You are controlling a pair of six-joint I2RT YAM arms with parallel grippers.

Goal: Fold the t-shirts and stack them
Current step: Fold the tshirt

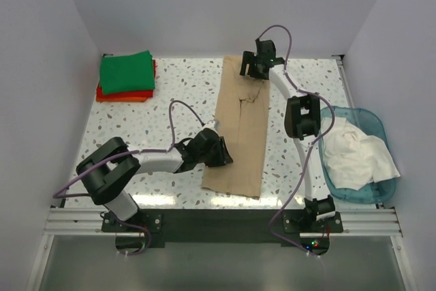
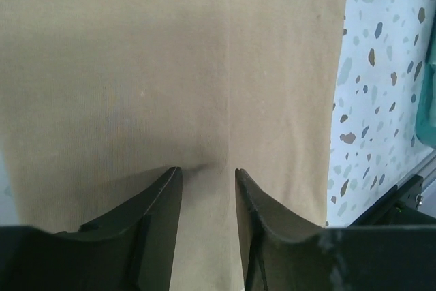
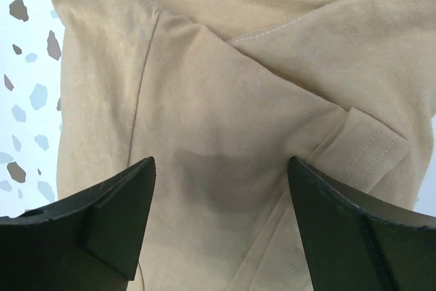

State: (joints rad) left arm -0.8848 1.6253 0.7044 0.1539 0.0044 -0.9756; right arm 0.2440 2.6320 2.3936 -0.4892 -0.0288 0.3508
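tan shirt (image 1: 238, 134) lies mid table (image 1: 136, 141) as a long strip, sides folded in, prob ready for halving. left gripper (image 2: 208, 170) narrowly parted, right gripper (image 3: 221, 161) wide, both over cloth w/ nothing held. green shirt (image 1: 126, 71) on red-orange shirt (image 1: 122, 95) = stack, far-left corner.

The folded t-shirt (image 1: 238, 134) runs beneath both arms' fingers: left gripper (image 2: 208, 172) over its near half, right gripper (image 3: 221, 168) over its far end. Stacked t-shirts (image 1: 126, 76) sit well left of the fingers; the tub (image 1: 373, 122) (crumpled t-shirt (image 1: 354, 155) inside) to their right.
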